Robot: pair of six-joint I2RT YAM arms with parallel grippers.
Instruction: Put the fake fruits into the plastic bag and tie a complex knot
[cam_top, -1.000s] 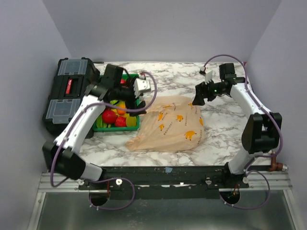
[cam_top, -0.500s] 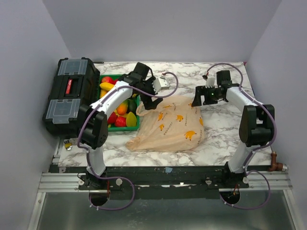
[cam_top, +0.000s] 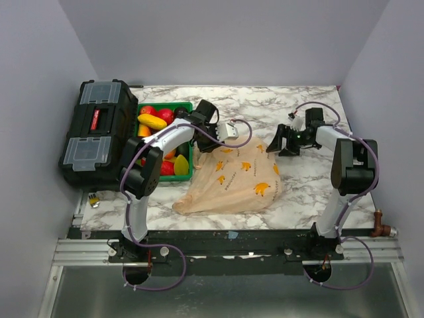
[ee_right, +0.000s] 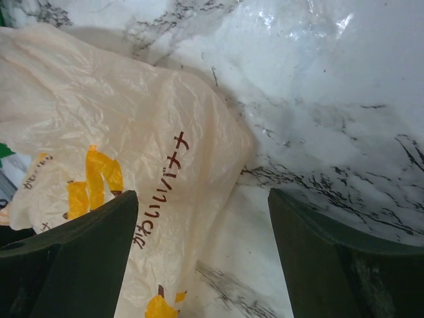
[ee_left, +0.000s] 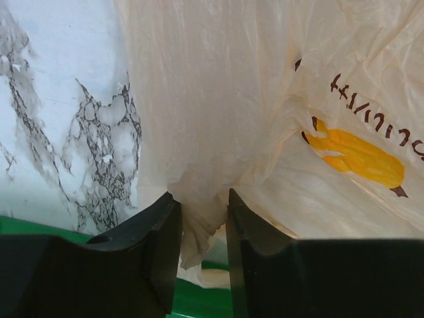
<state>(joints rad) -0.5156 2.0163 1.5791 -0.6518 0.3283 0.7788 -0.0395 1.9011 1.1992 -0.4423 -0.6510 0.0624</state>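
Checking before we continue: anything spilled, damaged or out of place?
Nothing visibly spilled or torn. The fake fruits sit in the green tray; the plastic bag lies crumpled, its edge pinched by the left tool. Only a small yellow-black item at the near-left edge of the table looks stray.

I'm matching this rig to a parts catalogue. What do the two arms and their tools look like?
The left arm and right arm match: white tubular links, bulky black joints, a thin purple cable looping along each. The left tool and right tool each have two plain black fingers. No markings show.
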